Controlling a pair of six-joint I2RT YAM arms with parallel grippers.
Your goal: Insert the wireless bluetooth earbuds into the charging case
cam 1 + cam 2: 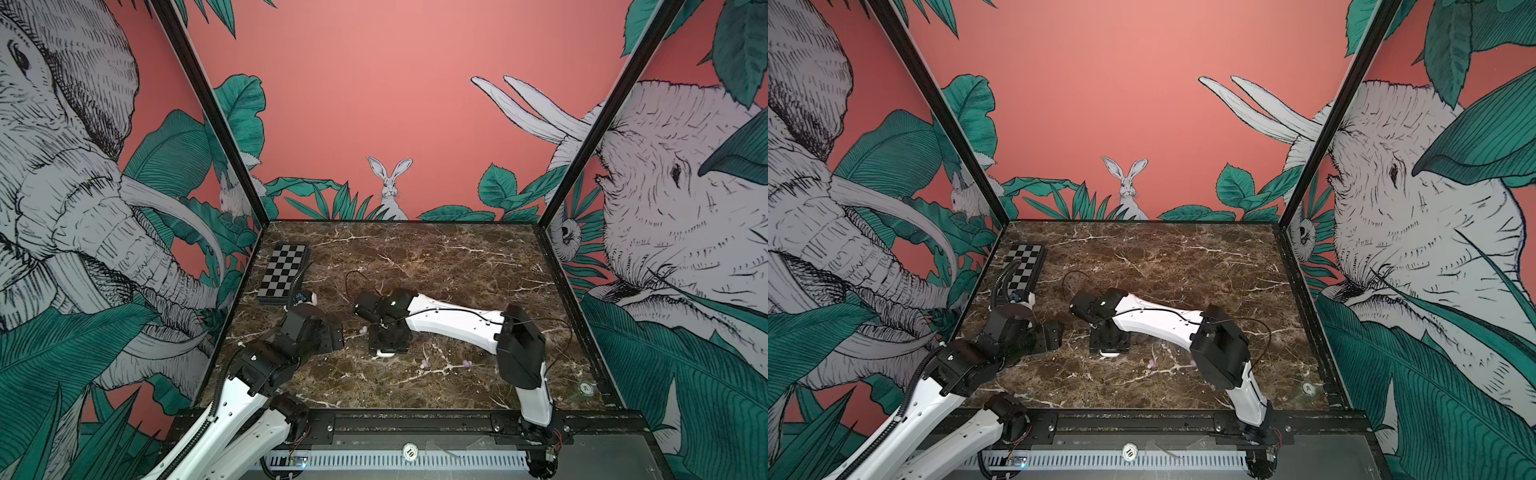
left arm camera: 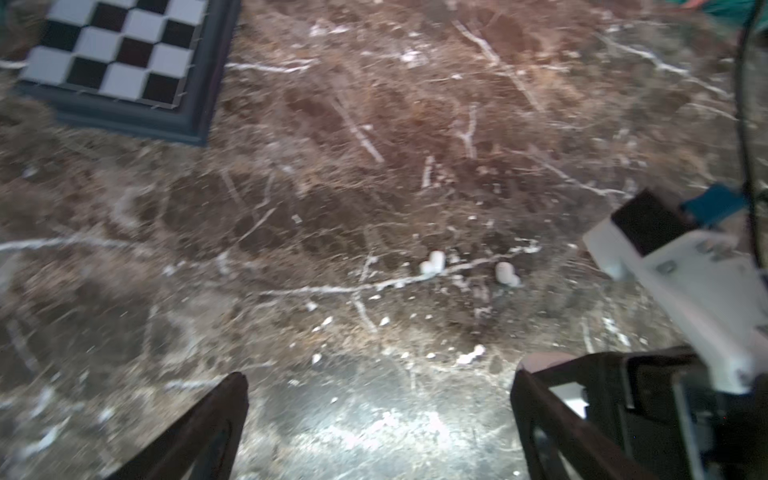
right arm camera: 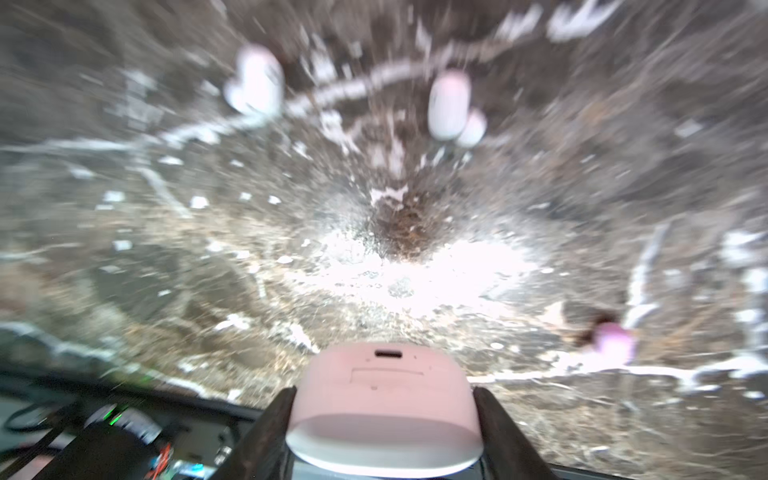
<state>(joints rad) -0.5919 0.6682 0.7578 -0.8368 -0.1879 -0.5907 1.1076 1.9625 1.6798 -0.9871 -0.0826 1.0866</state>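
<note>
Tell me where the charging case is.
The charging case is clamped in the right gripper in the right wrist view; in both top views the case peeks out white beneath that gripper near the middle of the table, left of a lilac earbud.

White earbuds [image 2: 432,263], seemingly pinkish case [image 3: 384,399], brown white-veined table [image 1: 415,257].

Pale pink-white case [image 3: 384,419] is clamped in the right pincer [image 3: 384,392], port face pointing toward the wrist camera. White earbud [image 3: 255,85] and second white earbud [image 3: 451,106] lie flat ahead of the pincer, apart. Lilac earbud [image 3: 613,338] lies nearer, off to one side, blurred.
</note>
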